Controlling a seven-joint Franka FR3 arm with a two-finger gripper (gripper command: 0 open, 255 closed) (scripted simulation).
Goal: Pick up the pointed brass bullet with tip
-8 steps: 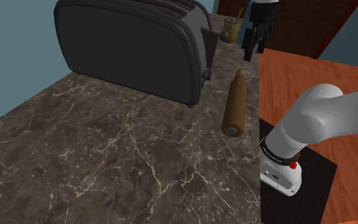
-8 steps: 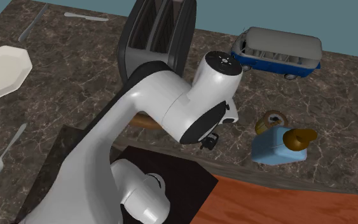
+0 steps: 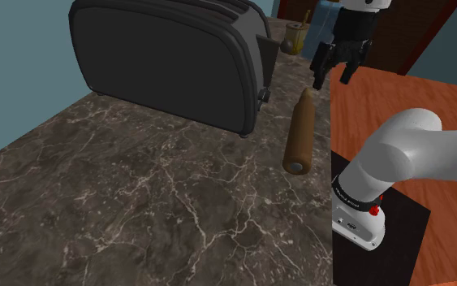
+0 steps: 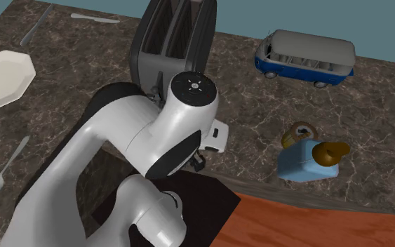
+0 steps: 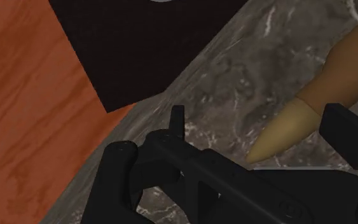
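The brass bullet (image 3: 301, 134) lies on the dark marble counter (image 3: 137, 203) beside the toaster, its pointed tip toward the back and its flat base toward the front. My black gripper (image 3: 334, 68) hangs open a little above and behind the tip, toward the shoulder view's right, touching nothing. In the wrist view the bullet's pale tip (image 5: 292, 127) reaches in between the two fingers, one finger (image 5: 119, 168) on the far side from it and the other finger (image 5: 348, 135) beside it. In the second exterior view my arm hides the bullet.
A black toaster (image 3: 170, 57) stands close along the bullet's side. A blue-and-white toy van (image 4: 304, 55), a blue container with a brass piece (image 4: 308, 158), a white plate (image 4: 3, 77) and a spoon (image 4: 6, 168) lie around. An orange wood surface (image 3: 397, 89) borders the counter.
The hand has shifted toward the shoulder view's right, dropped slightly and turned, so both fingers now show apart. In the second exterior view the arm has swung left.
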